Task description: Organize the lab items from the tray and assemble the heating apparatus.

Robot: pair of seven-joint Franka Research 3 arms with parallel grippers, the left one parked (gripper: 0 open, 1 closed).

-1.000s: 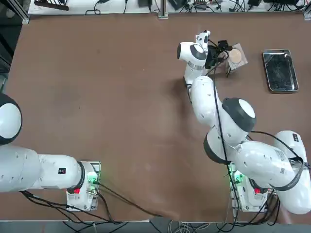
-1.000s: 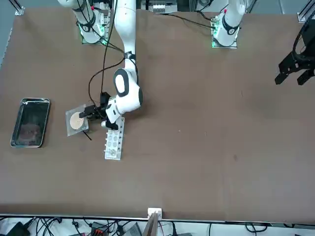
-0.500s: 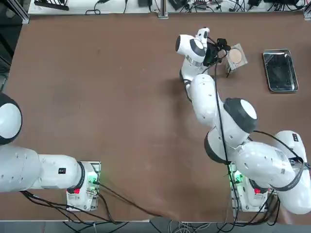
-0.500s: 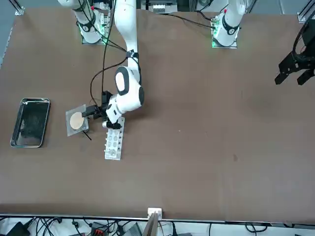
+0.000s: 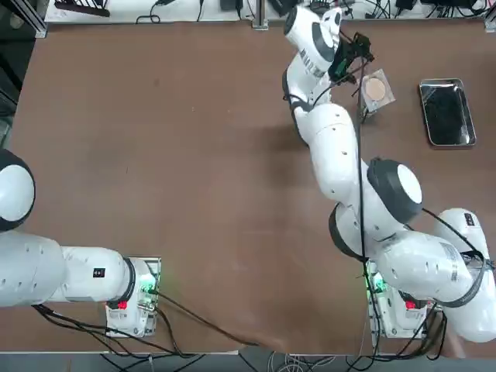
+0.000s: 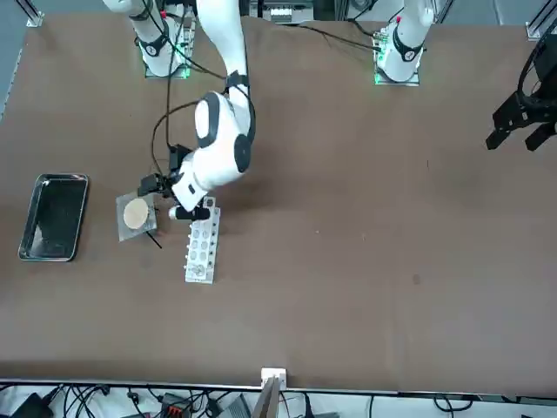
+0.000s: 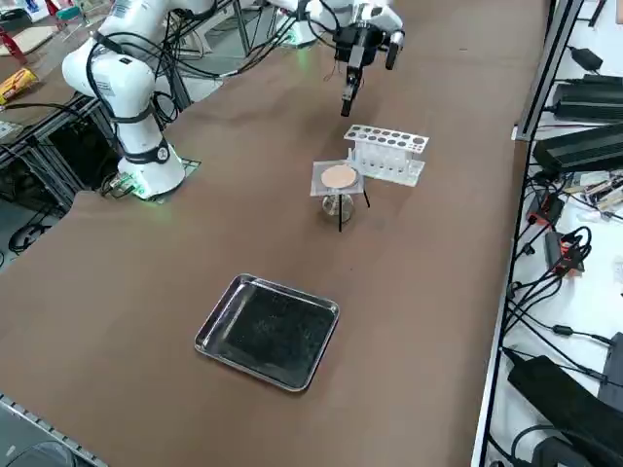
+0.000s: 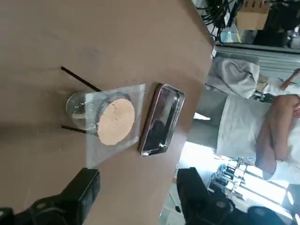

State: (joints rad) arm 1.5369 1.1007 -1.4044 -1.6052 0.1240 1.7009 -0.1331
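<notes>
Rt gripper (image 6: 157, 197) hung above table, fingers (image 8: 84, 190) spread wide & empty, just beside heating apparatus: round tan disc (image 7: 339, 177) on square mesh atop thin black wire stand (image 7: 340, 216), tiny clear glass burner (image 8: 79, 111) beneath. White holed rack (image 7: 386, 153) adjacent. Shiny rectangular metal tray (image 7: 268, 331) well apart, nothing in it

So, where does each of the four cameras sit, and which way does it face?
Top: overhead, looking down; both arms' bases at the bottom, right gripper beside the mesh.
Front: across the table, facing the robot; rack, tray.
Right side: raised, looking diagonally over the table; right arm reaching in from the top.
Right wrist: on the arm; own open fingers, burner.
All four show the mesh and tray.
</notes>
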